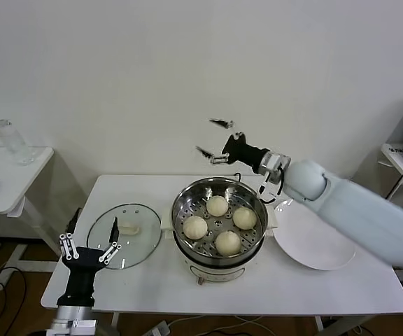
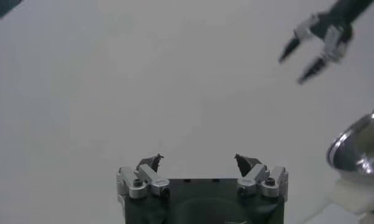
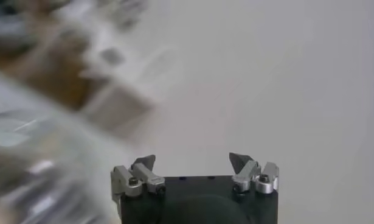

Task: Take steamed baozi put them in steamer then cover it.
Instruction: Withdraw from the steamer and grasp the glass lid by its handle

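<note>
Left gripper [image 1: 89, 246] jaws spread wide — hovering just short of the round clear glass cover [image 1: 124, 236] flat on the white bench [image 1: 341, 294]. Right gripper [image 1: 214, 138], likewise spread, is raised behind the shiny steel steamer [image 1: 220, 220]. Four cream-white baozi [image 1: 217, 205] sit inside. Best approach, probably: descend squarely onto the lid's cream handle — pinch, lift level.

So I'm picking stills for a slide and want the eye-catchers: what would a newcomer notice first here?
The shiny steamer at the table's middle, uncovered, with four baozi on its perforated tray. Next, the right gripper hanging open above and behind the pot. Then the glass cover lying flat to the robot's left of the steamer, with the open left gripper at its near edge.
</note>
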{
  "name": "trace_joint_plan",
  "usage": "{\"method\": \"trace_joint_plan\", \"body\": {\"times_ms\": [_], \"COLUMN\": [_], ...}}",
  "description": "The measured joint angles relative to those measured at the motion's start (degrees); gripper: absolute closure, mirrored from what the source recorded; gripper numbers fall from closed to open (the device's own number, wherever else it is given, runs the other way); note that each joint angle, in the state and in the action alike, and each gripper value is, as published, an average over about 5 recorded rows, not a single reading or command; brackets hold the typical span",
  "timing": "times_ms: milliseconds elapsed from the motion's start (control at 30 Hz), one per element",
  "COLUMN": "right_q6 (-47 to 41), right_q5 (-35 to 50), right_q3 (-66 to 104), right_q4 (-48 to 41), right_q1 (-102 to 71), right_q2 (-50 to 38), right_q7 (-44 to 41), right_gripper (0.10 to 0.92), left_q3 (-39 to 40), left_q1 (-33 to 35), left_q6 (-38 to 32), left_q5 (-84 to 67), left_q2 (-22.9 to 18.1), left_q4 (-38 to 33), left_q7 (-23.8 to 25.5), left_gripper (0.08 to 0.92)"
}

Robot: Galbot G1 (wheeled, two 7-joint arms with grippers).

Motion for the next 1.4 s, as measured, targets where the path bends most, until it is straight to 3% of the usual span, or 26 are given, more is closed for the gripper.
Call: {"method": "trace_joint_plan", "body": {"times_ms": [267, 667, 1400], "right_q6": [7.12, 11.02, 11.3], "right_q5": [-2.17, -2.41, -4.68], "right_q3": [22.48, 44.8, 57.37], "right_q4": [-0.07, 2.44, 3.63], "right_q1": [-21.14, -42.76, -60.05], "right_q2": [7.43, 13.43, 18.55], "right_q7": [6.51, 10.29, 10.64], "right_gripper": [0.203, 0.203, 0.203], "left_q3": [-1.24, -1.88, -1.93], "left_q1": [-2.71, -6.06, -17.05], "left_q6": [0.31, 0.63, -2.94], "left_q5": [7.97, 23.14, 46.55], "left_q2": [0.72, 1.73, 0.3], "left_q4": [3.42, 12.85, 35.23], "left_q7": [1.01, 1.1, -3.66], "left_gripper": [0.177, 0.177, 0.177]}}
